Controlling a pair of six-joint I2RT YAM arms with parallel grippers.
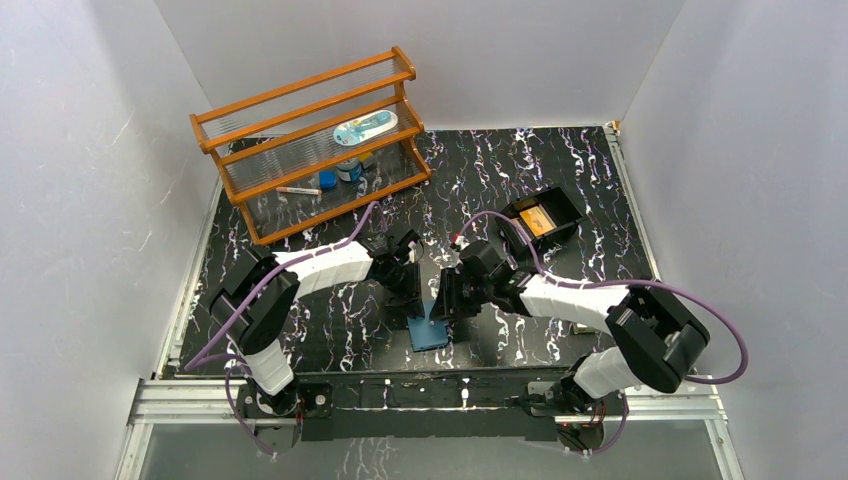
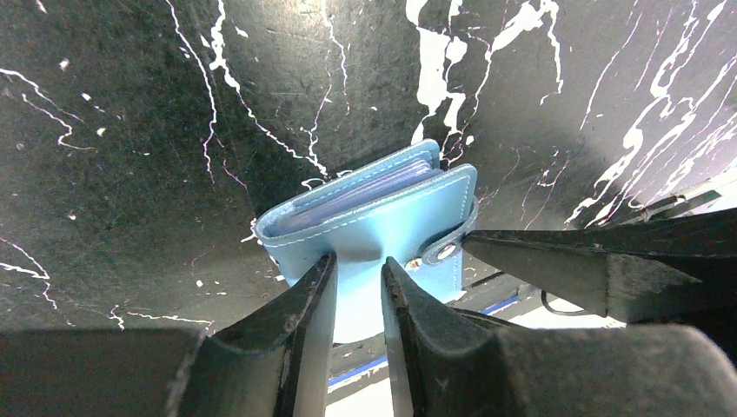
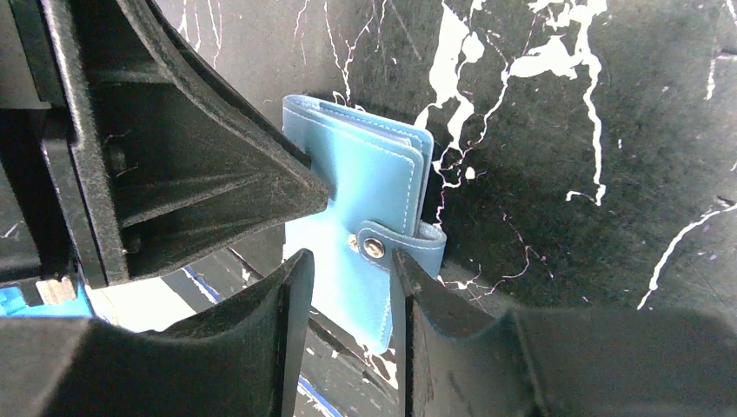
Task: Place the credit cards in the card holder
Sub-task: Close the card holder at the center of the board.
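The card holder (image 1: 428, 328) is a blue folded wallet, unsnapped, lying on the black marbled table near its front middle. My left gripper (image 2: 358, 265) is part open over its cover, and the wallet (image 2: 374, 217) faces that camera. My right gripper (image 3: 352, 256) stands open astride the edge of the wallet (image 3: 365, 174) that bears the snap tab (image 3: 375, 248), one fingertip touching the tab. In the top view the left gripper (image 1: 405, 290) and right gripper (image 1: 447, 300) meet over the wallet. The credit cards (image 1: 537, 220), one orange and one pale, lie in the black tray.
The black tray (image 1: 568, 205) sits at the back right of the table. A wooden rack (image 1: 310, 140) holding small items stands at the back left. White walls close in three sides, and a metal rail (image 1: 430, 395) runs along the front.
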